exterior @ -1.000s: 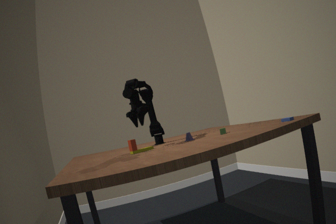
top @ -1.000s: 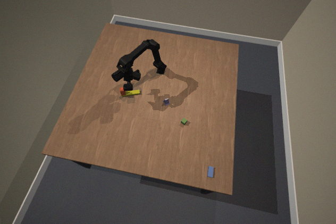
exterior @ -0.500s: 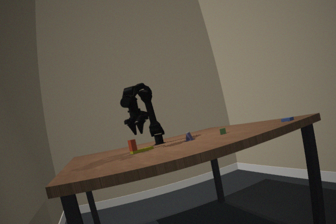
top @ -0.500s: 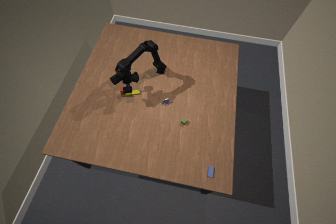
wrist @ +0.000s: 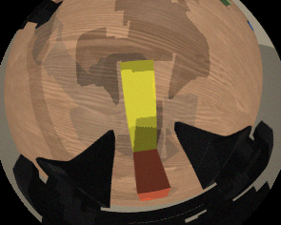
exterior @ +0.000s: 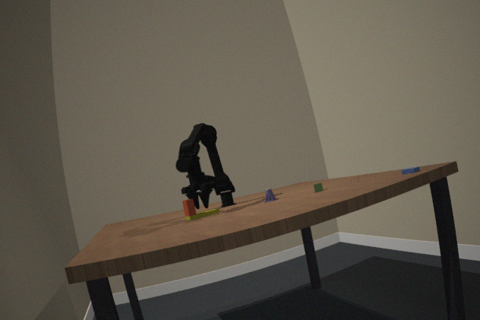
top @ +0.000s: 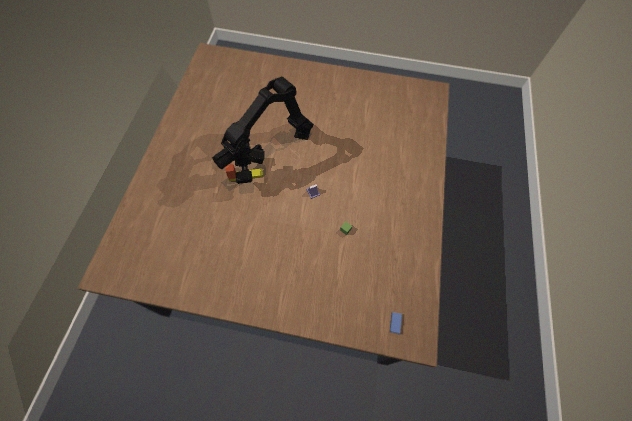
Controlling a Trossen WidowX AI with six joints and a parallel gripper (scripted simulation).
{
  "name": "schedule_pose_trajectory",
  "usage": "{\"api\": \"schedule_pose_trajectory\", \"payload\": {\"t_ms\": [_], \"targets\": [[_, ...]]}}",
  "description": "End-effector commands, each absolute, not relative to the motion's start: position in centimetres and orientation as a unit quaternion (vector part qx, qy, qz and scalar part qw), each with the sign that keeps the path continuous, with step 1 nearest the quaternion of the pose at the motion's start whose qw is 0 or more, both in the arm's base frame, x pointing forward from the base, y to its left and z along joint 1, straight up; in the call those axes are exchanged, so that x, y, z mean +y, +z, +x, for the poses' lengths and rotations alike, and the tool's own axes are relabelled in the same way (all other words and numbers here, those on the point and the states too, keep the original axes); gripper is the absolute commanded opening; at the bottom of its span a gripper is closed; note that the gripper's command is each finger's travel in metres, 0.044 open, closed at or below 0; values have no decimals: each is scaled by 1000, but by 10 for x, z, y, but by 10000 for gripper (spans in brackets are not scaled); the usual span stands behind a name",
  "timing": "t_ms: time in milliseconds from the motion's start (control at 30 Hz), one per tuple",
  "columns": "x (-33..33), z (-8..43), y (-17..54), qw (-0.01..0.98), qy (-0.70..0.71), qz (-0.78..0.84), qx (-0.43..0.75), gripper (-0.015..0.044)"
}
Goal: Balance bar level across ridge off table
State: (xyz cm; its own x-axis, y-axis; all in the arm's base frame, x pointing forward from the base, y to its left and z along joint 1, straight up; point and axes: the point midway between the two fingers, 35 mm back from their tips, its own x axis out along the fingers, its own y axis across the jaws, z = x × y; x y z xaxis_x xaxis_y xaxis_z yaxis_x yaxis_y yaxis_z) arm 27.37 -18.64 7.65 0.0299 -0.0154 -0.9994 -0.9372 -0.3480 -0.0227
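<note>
The yellow bar lies flat on the table, with an orange-red block standing on one end. The gripper is open and points down just above the bar, with nothing held. In the wrist view its fingertips stand on either side of the bar, near the block's end. The small purple ridge stands on the table apart from the bar, toward the green cube. The arm partly hides the bar in the top view.
A green cube sits on the table beyond the ridge. A flat blue block lies near the far table corner. The arm's base stands on the table near the bar and ridge.
</note>
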Motion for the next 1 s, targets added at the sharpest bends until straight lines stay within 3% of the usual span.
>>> {"api": "schedule_pose_trajectory", "payload": {"t_ms": [0,933,967], "targets": [[-187,273,72,402,570,-594,402,315],[-187,274,50,402,570,-594,402,315],[-186,274,51,405,569,-592,402,289]]}}
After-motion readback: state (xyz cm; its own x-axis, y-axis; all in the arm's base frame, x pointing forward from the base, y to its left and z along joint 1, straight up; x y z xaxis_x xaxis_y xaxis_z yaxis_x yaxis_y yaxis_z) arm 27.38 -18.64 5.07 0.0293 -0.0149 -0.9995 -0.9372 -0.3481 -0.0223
